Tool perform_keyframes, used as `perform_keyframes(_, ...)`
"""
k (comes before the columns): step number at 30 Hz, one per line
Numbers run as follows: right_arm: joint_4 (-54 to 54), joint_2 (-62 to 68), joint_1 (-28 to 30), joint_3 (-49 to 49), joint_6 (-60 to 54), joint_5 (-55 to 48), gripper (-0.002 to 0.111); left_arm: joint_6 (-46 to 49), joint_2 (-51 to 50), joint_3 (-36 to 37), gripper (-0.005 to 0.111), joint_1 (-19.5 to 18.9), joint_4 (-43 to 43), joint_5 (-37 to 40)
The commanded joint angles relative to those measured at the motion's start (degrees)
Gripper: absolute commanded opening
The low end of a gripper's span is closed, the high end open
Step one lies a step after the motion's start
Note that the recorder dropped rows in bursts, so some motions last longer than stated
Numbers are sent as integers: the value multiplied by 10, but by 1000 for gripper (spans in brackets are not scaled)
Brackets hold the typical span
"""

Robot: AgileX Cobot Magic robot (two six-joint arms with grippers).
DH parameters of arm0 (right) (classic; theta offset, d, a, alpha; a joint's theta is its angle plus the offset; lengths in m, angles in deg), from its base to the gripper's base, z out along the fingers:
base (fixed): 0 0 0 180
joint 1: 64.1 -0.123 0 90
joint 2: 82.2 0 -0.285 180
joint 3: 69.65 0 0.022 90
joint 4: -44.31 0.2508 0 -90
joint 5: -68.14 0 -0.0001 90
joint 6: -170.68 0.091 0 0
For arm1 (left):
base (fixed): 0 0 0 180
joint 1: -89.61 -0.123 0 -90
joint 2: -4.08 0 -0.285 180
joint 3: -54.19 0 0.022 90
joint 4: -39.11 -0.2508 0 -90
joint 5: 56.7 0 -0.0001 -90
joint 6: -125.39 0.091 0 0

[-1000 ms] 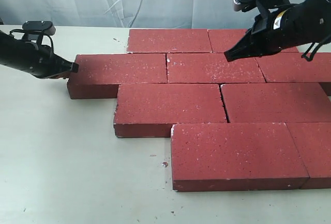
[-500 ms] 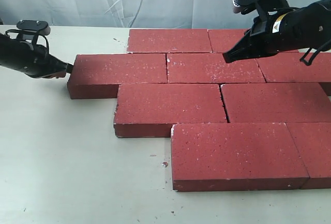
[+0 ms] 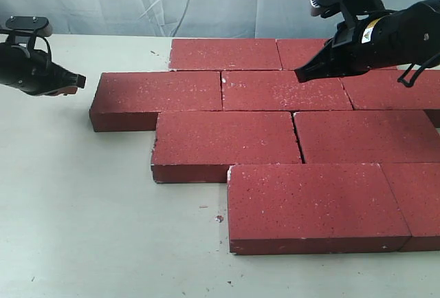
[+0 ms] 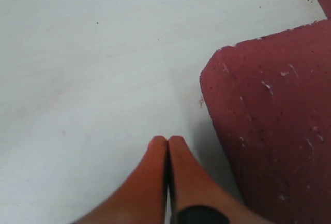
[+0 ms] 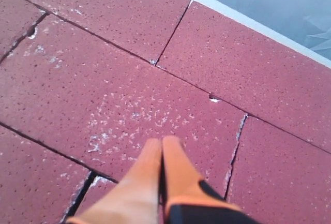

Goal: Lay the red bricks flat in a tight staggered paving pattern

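Observation:
Several dark red bricks lie flat in staggered rows on the pale table (image 3: 89, 208). The leftmost brick of the second row (image 3: 158, 95) has its corner (image 4: 269, 131) in the left wrist view. My left gripper (image 3: 80, 80) (image 4: 167, 140) is shut and empty, off that brick's left end with a gap of bare table between. My right gripper (image 3: 300, 76) (image 5: 162, 142) is shut and empty, hovering well above the middle brick of the second row (image 3: 285, 91) (image 5: 129, 100).
A grey cloth backdrop (image 3: 158, 2) hangs behind the table. Open table surface lies left of and in front of the bricks. The near row (image 3: 313, 205) reaches the right frame edge. Small red crumbs (image 3: 218, 218) dot the table.
My left gripper has drawn back leftward from the end of the second-row brick, from touching distance to a clear gap. The right gripper has barely shifted. The bricks have not moved.

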Motion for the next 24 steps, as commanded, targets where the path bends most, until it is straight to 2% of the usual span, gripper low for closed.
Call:
perform_keyframes(1,24,-6,4,-2,1,7,-1,-2,4,-1,0,-2,-1,6)
perform_keyframes(10,52,-6,3,-2,1,32,-1,-3,31,-1,0,-2,-3,50)
perform_keyframes(15,53,-4,3,10,1,84,-1,-83,66,-1,0,3,-54,134)
perform_keyframes(18,53,-4,3,49,1,22,-1,-91,90,-1,0,25,-53,166)
perform_keyframes(22,53,-4,3,123,-5,-101,-1,-79,108,-14,0,64,22,89)
perform_keyframes(24,34,-4,4,160,-26,-192,-1,-78,112,-25,0,73,60,75)
